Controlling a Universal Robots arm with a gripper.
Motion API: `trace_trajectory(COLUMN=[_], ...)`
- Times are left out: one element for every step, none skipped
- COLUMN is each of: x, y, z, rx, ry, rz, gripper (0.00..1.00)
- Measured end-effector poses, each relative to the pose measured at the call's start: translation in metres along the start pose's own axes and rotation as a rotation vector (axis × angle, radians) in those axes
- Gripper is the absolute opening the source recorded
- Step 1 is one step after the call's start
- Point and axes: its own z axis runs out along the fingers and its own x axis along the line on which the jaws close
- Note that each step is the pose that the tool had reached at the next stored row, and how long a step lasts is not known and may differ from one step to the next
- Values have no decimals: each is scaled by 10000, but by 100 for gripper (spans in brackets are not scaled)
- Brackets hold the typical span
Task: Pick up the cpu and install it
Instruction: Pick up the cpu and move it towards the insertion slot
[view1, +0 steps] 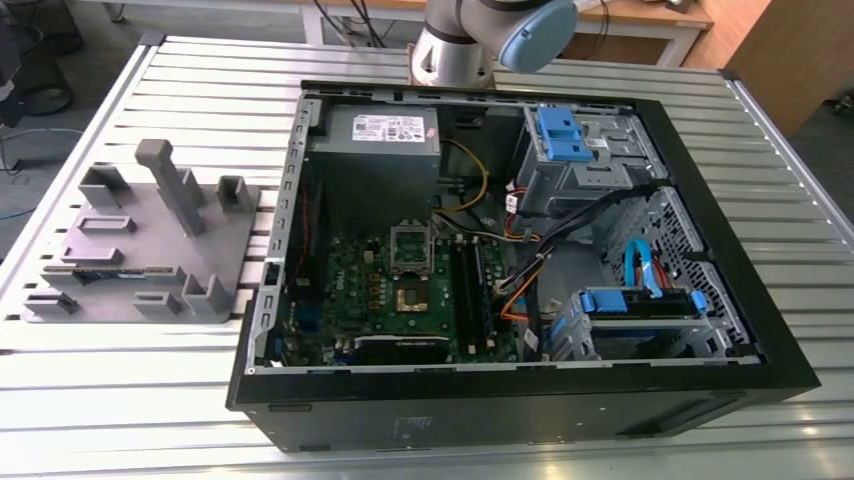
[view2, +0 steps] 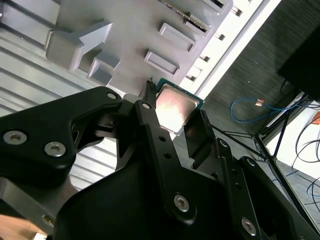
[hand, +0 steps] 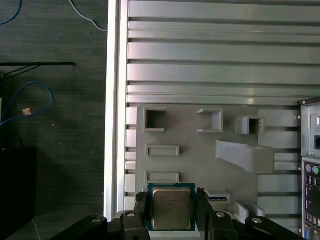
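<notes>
Black gripper (hand: 171, 204) clamped on small silvery square cpu (hand: 171, 209), fingers (hand: 141, 206) on opposite edges, over grey plastic holder (hand: 200, 161), 9 o'clock from open black computer case (view1: 534, 400).

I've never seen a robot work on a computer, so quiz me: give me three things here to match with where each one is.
Things:
1. cpu
2. grey holder
3. green board

Places:
A. inside the open computer case
B. gripped by the tool
C. on the slatted table, beside the case

Pairs: 1-B, 2-C, 3-A
</notes>
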Motion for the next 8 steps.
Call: trace_trajectory(x=[0, -1, -1, -1, -1, -2, -2, -3], y=[1, 1, 2, 2, 3, 3, 4, 5], z=[-14, -27, -39, -49, -60, -71, -83, -95], rx=[0, 0, 0, 0, -1, -1, 0, 0], ry=[1, 1, 0, 0, -1, -1, 1, 1], rz=[0, 0, 0, 0, 0, 0, 0, 0], gripper=[47, 47, 47, 47, 47, 47, 47, 47])
